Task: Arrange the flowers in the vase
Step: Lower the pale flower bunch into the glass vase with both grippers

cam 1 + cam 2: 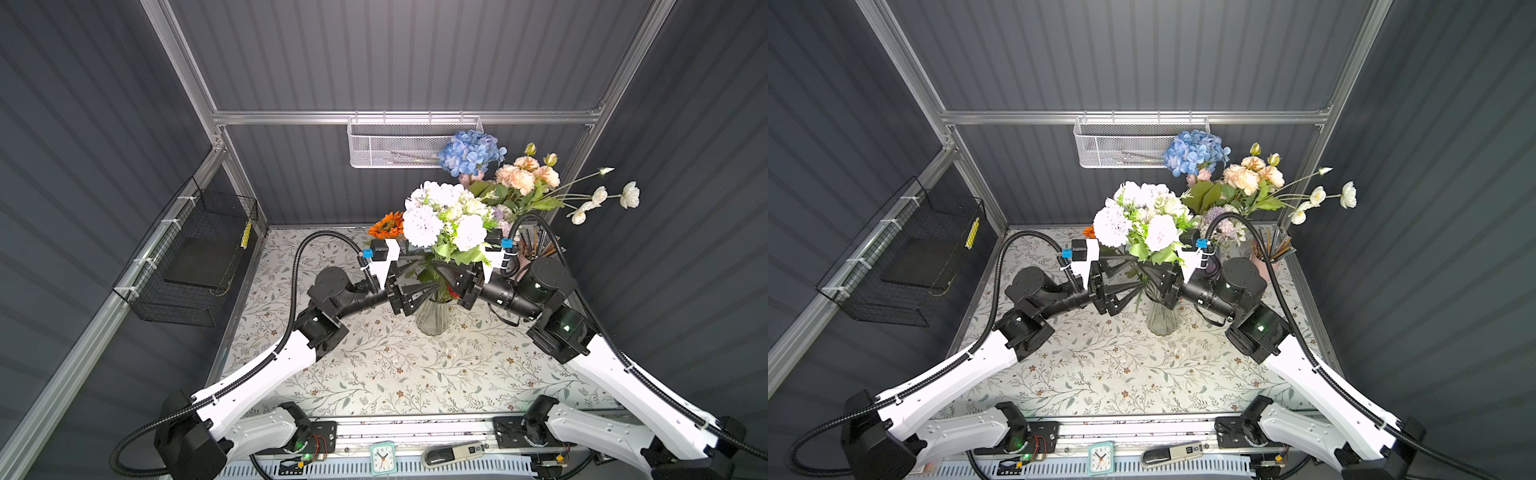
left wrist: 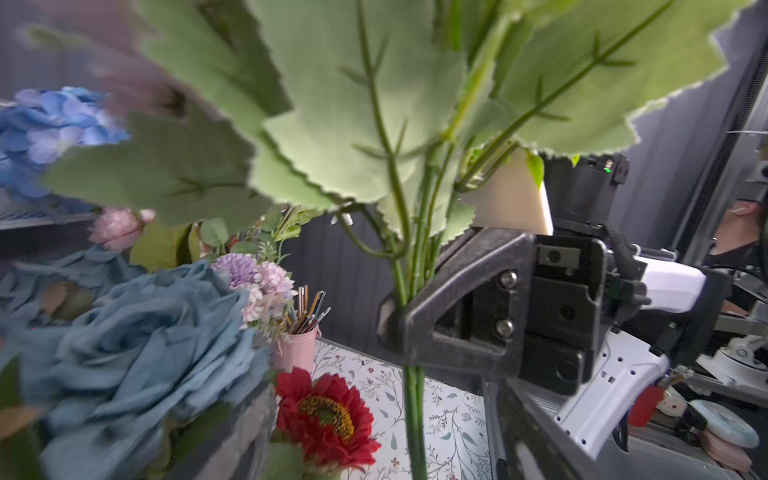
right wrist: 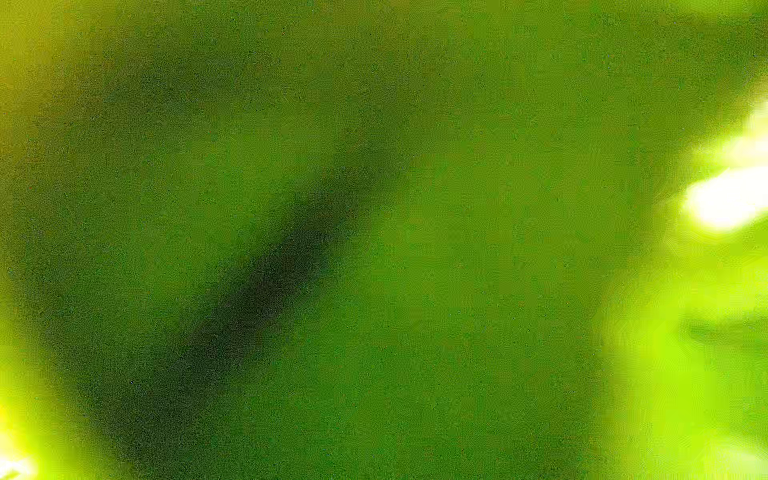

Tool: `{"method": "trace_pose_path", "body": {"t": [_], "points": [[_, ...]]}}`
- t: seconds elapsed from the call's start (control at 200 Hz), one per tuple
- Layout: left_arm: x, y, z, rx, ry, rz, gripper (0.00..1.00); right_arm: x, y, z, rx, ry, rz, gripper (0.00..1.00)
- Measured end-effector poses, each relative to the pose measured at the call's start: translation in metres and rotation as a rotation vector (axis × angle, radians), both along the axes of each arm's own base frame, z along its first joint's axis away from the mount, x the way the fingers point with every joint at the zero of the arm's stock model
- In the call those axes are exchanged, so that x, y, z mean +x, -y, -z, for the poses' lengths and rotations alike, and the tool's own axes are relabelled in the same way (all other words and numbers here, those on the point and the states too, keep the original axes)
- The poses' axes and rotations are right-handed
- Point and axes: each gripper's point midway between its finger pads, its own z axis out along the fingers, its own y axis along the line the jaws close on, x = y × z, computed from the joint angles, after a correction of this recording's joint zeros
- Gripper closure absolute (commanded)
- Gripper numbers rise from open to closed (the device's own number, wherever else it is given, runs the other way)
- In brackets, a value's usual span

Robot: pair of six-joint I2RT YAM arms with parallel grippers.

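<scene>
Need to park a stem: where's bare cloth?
Bare cloth runs from the vase to the front rail, plus the back left corner by the orange daisy. Crowded: the vase mouth, where the right gripper clamps the white bunch, and the back right corner by the pink bucket.

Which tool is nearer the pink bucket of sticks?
Right. Right tool, shut on the bouquet stems, is on the pink bucket side of them; left tool, open, is across the stems.

Clear glass vase (image 1: 432,321), cloth flowers (image 1: 423,226)
</scene>
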Motion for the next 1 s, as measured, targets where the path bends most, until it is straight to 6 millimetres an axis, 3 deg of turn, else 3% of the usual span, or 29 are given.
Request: {"method": "trace_pose_path", "body": {"t": [0.11, 0.275, 0.425, 0.63, 0.775, 0.9, 1.001], "points": [[0.011, -0.013, 0.019, 0.03, -0.06, -0.107, 0.2, 0.0, 0.011, 0.008, -0.03, 0.016, 0.055, 1.0], [0.037, -0.029, 0.056, 0.079, -0.156, -0.269, 0.35, 0.005, 0.019, 0.025, -0.076, 0.044, 0.114, 1.0], [0.069, -0.034, 0.092, 0.114, -0.261, -0.349, 0.43, 0.016, 0.014, 0.039, -0.148, 0.088, 0.138, 1.0], [0.11, -0.039, 0.123, 0.106, -0.352, -0.397, 0.45, 0.025, 0.0, 0.045, -0.233, 0.231, 0.148, 1.0], [0.117, -0.03, 0.132, 0.117, -0.359, -0.375, 0.47, 0.028, -0.005, 0.04, -0.267, 0.335, 0.156, 1.0], [0.122, -0.024, 0.126, 0.104, -0.345, -0.361, 0.51, 0.032, -0.004, 0.034, -0.27, 0.423, 0.189, 1.0], [0.123, -0.021, 0.12, 0.09, -0.33, -0.352, 0.53, 0.036, -0.004, 0.042, -0.281, 0.456, 0.212, 1.0]]}}
